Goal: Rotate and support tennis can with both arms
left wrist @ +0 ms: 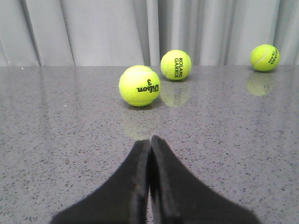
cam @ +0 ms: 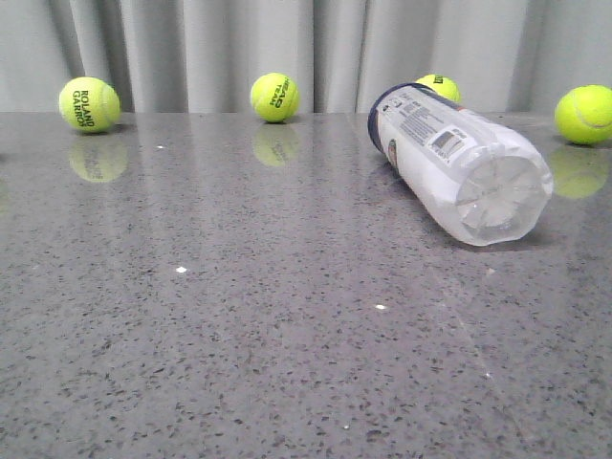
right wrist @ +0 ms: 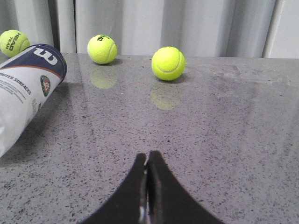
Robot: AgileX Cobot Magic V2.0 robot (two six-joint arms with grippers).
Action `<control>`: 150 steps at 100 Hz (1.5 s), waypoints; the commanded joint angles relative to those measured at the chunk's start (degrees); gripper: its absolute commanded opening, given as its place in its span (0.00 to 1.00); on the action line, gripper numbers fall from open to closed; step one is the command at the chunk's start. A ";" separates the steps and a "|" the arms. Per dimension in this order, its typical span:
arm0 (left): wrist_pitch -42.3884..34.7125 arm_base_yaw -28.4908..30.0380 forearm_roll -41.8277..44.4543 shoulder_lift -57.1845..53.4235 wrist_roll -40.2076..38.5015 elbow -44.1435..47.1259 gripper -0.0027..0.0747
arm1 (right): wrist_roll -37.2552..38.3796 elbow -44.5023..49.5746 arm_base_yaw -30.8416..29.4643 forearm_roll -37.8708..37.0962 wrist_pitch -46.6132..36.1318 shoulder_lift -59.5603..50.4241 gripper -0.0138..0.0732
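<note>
Front view shows the tennis can (cam: pixel 457 164) lying on its side on the grey speckled table (cam: pixel 239 316), right of centre, its long axis running from the ridged clear base nearest the camera back and leftward to the navy end, barcode uppermost. Left wrist view shows the left gripper (left wrist: pixel 150 142) with fingers pressed together, holding nothing and touching nothing, a ball marked "Wilson 3" (left wrist: pixel 139 86) ahead of it and one marked "ROLAND GARROS" (left wrist: pixel 175 65) further back. Right wrist view shows the right gripper (right wrist: pixel 147 156) likewise clenched and empty, the can reading "SURFACES", and a far ball reading "HEAD TEAM" (right wrist: pixel 14 43) near the curtain (right wrist: pixel 163 23).
</note>
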 commanded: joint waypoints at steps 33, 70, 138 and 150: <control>-4.41 0.08 -0.51 -1.99 -0.69 2.54 0.01 | -0.17 -1.04 0.06 0.07 -4.10 -1.28 0.08; -4.41 0.08 -0.51 -1.99 -0.69 2.54 0.01 | -1.42 -1.04 0.05 -1.20 -5.28 -1.28 0.08; -4.41 0.08 -0.51 -1.99 -0.69 2.54 0.01 | -1.33 -26.41 0.21 -1.20 5.81 10.24 0.08; -4.41 0.08 -0.51 -1.99 -0.69 2.54 0.01 | -1.33 -34.53 0.21 -1.20 14.34 19.10 0.08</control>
